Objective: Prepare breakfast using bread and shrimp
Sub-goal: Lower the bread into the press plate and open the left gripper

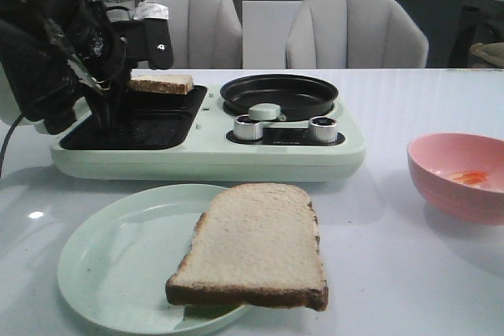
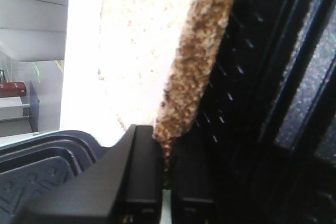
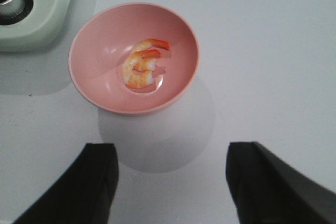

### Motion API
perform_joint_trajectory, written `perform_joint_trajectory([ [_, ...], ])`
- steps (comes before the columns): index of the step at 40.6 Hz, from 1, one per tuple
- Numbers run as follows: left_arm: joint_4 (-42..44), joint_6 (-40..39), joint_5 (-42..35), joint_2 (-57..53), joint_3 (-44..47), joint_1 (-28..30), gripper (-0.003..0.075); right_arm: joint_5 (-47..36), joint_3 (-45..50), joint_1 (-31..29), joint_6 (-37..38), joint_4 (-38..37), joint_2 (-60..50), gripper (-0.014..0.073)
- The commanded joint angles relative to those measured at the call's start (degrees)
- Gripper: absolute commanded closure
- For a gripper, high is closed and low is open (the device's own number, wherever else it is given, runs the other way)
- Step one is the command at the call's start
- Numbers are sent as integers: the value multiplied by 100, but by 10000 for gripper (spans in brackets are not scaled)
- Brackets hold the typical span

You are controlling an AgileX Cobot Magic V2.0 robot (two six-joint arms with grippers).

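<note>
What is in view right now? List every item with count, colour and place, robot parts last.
bread: two pale beige slices with brown crusts; one on the plate, one held over the griddle.
plate: one, pale green, front of the table.
breakfast maker: one, pale green, mid-table, with a black griddle, a black round pan and two silver knobs.
bowl: one, pink, right of the maker.
shrimp: orange-and-white, in the bowl; count unclear.
chairs: two, grey, behind the table.
left gripper: black, shut on the bread's crust.
right gripper: black, open, above the table near the bowl.
</note>
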Motion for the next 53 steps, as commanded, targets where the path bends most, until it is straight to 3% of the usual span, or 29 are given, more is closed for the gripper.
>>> perform_joint_trajectory([
  [1, 251, -101, 102, -321, -198, 9, 621, -420, -165, -15, -14, -1, 0, 48],
  [6, 251, -101, 88, -321, -198, 9, 584, -420, -165, -15, -14, -1, 0, 48],
  [15, 251, -101, 85, -356, -198, 9, 329, -420, -165, -15, -14, -1, 0, 48],
  [19, 251, -101, 85, -448, -155, -4, 269, -420, -165, -15, -14, -1, 0, 48],
  [28, 251, -519, -272, -1183, 293, -4, 284, -420, -165, -15, -14, -1, 0, 48],
  [37, 251, -1215, -47, -2327, 1249, -331, 284, -420, -165, -15, -14, -1, 0, 48],
  [47, 172, -1935, 1074, -3490, 2481, -1134, 284, -420, -165, -15, -14, -1, 0, 48],
  [53, -808, -1945, 1466, -4202, 3264, -1749, 284, -414, -165, -15, -14, -1, 0, 48],
])
